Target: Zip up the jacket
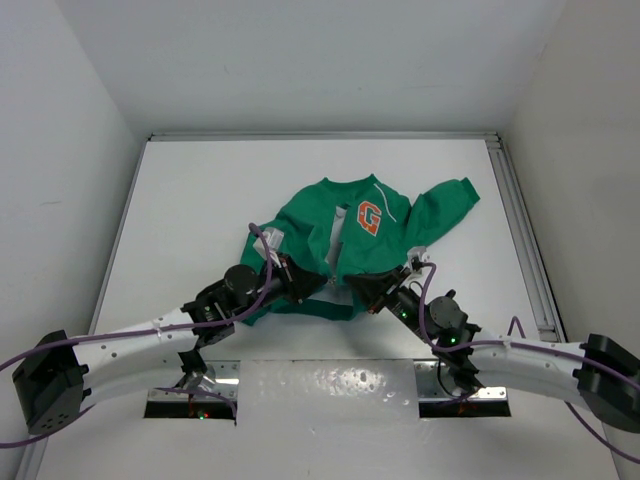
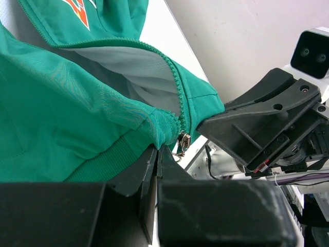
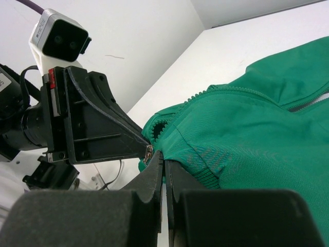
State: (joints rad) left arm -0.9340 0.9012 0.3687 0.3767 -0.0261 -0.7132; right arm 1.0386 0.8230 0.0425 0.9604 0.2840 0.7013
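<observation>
At its bottom hem, both jaws pinch the jacket (image 1: 318, 215)

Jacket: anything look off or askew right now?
Mildly. The jacket lies skewed and rumpled: one sleeve stretches to the far right, the other is bunched near the left gripper. The front gapes, showing pale lining, with the zipper pull down at the hem. No damage visible.
</observation>
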